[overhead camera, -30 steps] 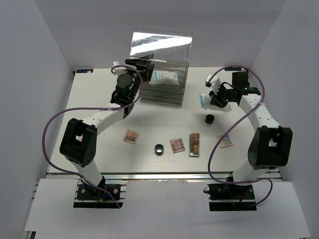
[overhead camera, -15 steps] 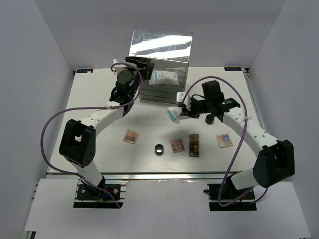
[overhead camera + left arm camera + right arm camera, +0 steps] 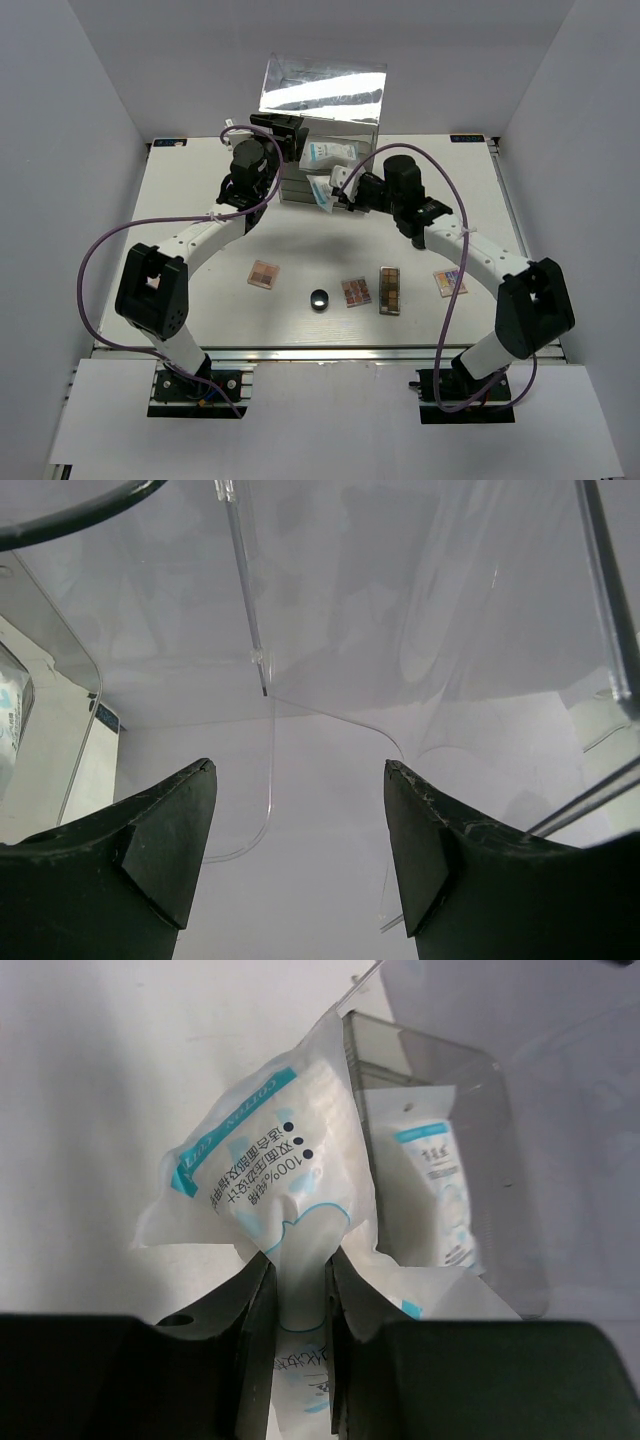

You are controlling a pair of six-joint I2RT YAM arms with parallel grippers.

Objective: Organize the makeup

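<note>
My right gripper is shut on a white blue-printed soft packet and holds it just in front of the clear acrylic drawer box. A second such packet lies in the box's open top. My left gripper is open at the box's left side, with clear acrylic close in front of it. On the table lie a brown palette, a round black pot, a multicoloured palette, a long narrow palette and a pink palette.
The box's clear lid stands raised at the back. Its wall shows at the right of the right wrist view. White enclosure walls stand on three sides. Purple cables loop off both arms.
My right arm has swung left from the table's right side to the front of the box, carrying the packet. It now covers a small black pot seen earlier. The left arm has barely moved.
</note>
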